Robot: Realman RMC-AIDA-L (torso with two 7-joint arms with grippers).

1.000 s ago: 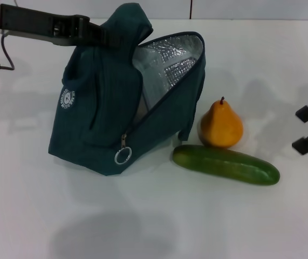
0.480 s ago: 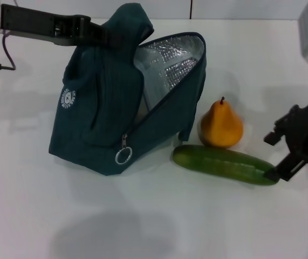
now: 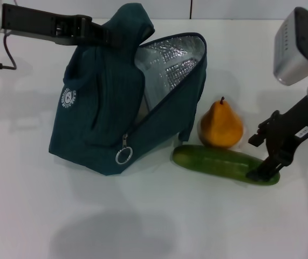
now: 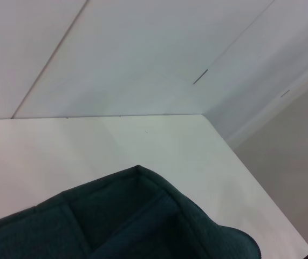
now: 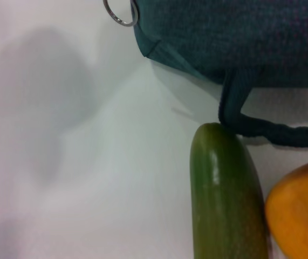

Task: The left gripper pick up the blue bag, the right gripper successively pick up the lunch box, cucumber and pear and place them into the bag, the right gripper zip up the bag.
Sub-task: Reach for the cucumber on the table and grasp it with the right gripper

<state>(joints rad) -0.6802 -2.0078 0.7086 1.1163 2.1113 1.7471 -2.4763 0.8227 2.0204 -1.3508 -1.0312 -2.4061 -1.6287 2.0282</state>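
Two grippers show in the head view, each partly hidden. The left gripper (image 3: pixel 102 36) has its tips buried in the gathered top fabric of the blue bag (image 3: pixel 105 113), clamped on it and holding the bag upright on the white table (image 3: pixel 143 216); the left wrist view shows mostly white walls and table top, with a fold of teal cloth (image 4: pixel 143 216) along the bottom and no fingers. The right gripper (image 3: pixel 261 156) stands at the cucumber's (image 3: pixel 224 164) right end, jaws spread fairly wide, one finger low against the cucumber's tip and the other above it, nearer the pear (image 3: pixel 221 125). Whether the fingers press the cucumber cannot be told.

No lunch box can be made out; the bag's depths are dark behind the flap. The bag is soft, ribbed teal fabric, its mouth gaping to show crinkled silver foil lining (image 3: pixel 170 62), with a silver ring pull (image 3: pixel 123 156) hanging at the zipper's low end and a round white logo (image 3: pixel 68 98) on its side. The cucumber is long, glossy and dark green, lying just beside the pear, which is smooth, yellow-orange and short-stemmed. In the right wrist view a strap loop (image 5: pixel 261 127) of the bag touches the cucumber's (image 5: pixel 226 194) far end, and the pear (image 5: pixel 299 216) is cut off at the edge.
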